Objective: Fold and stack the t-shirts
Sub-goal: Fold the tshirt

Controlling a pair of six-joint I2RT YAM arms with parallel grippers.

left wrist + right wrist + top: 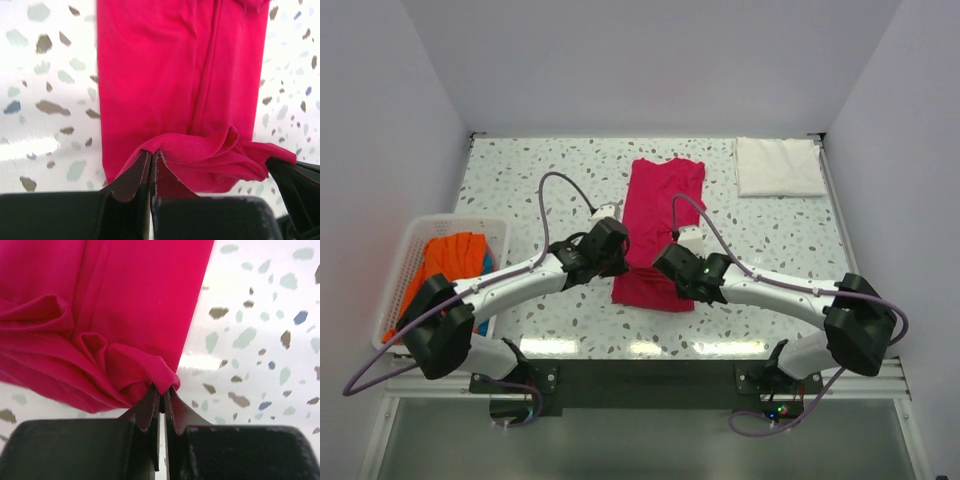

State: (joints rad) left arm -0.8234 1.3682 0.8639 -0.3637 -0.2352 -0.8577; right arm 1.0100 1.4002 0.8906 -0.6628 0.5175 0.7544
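Together, left gripper [152, 159] and right gripper [162, 391] clamped on magenta shirt [662, 200] hem, basket [402, 268] left, white shirt [778, 166] beyond.

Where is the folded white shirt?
Seen from above, the white t-shirt lies at the far right corner of the table, apart from the pink t-shirt on its left.

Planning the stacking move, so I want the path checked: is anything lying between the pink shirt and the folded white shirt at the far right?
Nothing visible does. Only bare speckled table lies between the pink shirt and the white shirt. The left gripper and right gripper both pinch the pink shirt's near hem.
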